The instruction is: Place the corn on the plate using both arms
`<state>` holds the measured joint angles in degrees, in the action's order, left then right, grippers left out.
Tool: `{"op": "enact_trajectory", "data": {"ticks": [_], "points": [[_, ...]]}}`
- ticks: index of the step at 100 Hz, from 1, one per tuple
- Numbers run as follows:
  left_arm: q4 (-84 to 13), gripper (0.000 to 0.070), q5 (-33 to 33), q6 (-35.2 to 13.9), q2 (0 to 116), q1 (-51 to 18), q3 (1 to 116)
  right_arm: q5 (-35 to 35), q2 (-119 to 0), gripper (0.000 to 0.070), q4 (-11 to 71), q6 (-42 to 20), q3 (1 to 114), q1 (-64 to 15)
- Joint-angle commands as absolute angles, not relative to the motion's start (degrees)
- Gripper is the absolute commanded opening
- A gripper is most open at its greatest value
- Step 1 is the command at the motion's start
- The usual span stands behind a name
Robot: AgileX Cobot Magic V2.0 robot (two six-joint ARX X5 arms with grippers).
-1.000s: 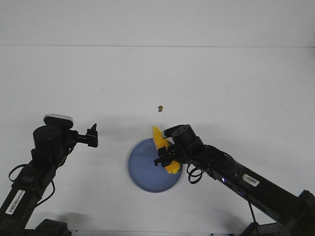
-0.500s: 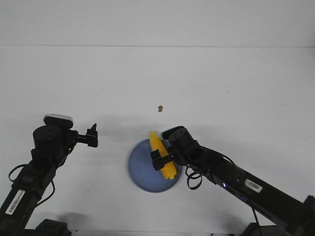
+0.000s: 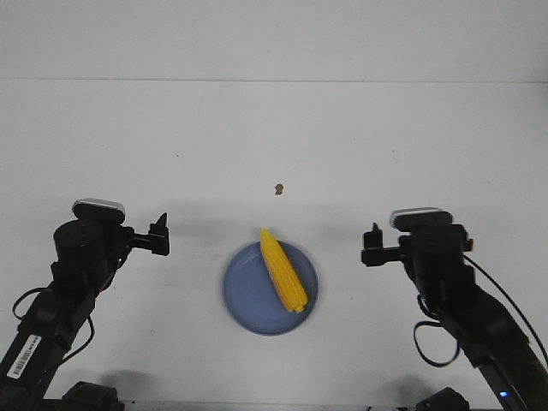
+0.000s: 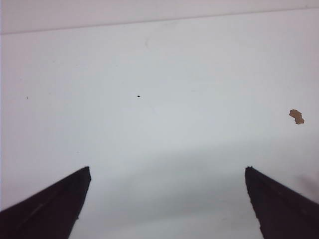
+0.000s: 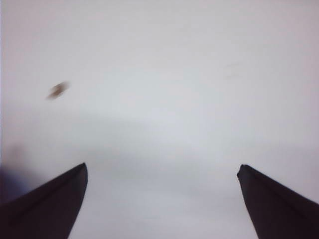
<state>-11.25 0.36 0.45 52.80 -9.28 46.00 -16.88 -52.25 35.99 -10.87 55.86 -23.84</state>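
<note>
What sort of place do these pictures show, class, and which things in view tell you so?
Probably a robot test bench or lab, not a kitchen: a bare white table against a plain wall, two black arms, and only a corn on a blue plate between the left gripper and right gripper.

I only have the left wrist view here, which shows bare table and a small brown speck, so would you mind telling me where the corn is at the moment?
Observer: The corn lies on the blue plate, tip pointing away from the robot and slightly over the far rim.
Operator: Thank you. Is the right arm holding it?
Observer: No. The right gripper is off to the plate's right, apart from the corn, its jaws spread wide with nothing between them.
Operator: And where is my left gripper relative to the plate?
Observer: The left gripper hangs to the plate's left, jaws open, aimed forward over bare table.
</note>
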Motion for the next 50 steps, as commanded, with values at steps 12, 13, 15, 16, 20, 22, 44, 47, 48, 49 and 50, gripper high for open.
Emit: {"op": "enact_trajectory", "data": {"ticks": [12, 13, 15, 16, 20, 22, 44, 47, 48, 49, 50], "points": [[-13.50, 0.0622, 0.38, -1.10, 50.98, -9.37, 46.44, -17.65, -41.28, 0.0634, 36.45, -8.93, 52.21, -18.35], [-13.69, 0.0622, 0.38, -1.10, 50.74, -9.39, 46.44, -17.65, -40.58, 0.0634, 36.45, -8.91, 51.79, -18.13], [-14.00, 0.0622, 0.38, -1.10, 50.24, -9.39, 46.44, -17.65, -39.22, 0.0634, 36.45, -8.91, 50.85, -17.76], [-14.17, 0.0623, 0.38, -1.10, 49.98, -9.39, 46.44, -17.65, -38.57, 0.0634, 36.45, -8.88, 50.35, -17.61], [-14.90, 0.0622, 0.40, -1.13, 48.73, -9.39, 46.44, -17.63, -35.83, 0.0634, 36.45, -8.73, 48.27, -17.21], [-15.14, 0.0622, 0.40, -1.10, 48.05, -9.39, 46.41, -17.65, -34.44, 0.0634, 36.47, -8.73, 47.20, -17.15], [-15.64, 0.0618, 0.69, -1.63, 37.10, -9.39, 41.65, -17.56, -21.69, 0.0633, 36.49, -9.63, 37.04, -17.15], [-15.33, 0.0618, 0.69, -2.15, 35.29, -9.39, 40.18, -17.56, -20.56, 0.0632, 36.29, -9.63, 36.49, -17.15], [-15.22, 0.0618, 0.69, -2.46, 34.37, -9.39, 39.44, -17.56, -20.21, 0.0631, 36.23, -9.61, 36.38, -17.12], [-15.18, 0.0618, 0.67, -2.55, 34.04, -9.39, 39.16, -17.58, -19.88, 0.0631, 36.14, -9.61, 36.34, -17.15], [-15.05, 0.0618, 0.67, -2.70, 33.47, -9.39, 38.68, -17.58, -19.59, 0.0630, 36.07, -9.61, 36.32, -17.15]]}}
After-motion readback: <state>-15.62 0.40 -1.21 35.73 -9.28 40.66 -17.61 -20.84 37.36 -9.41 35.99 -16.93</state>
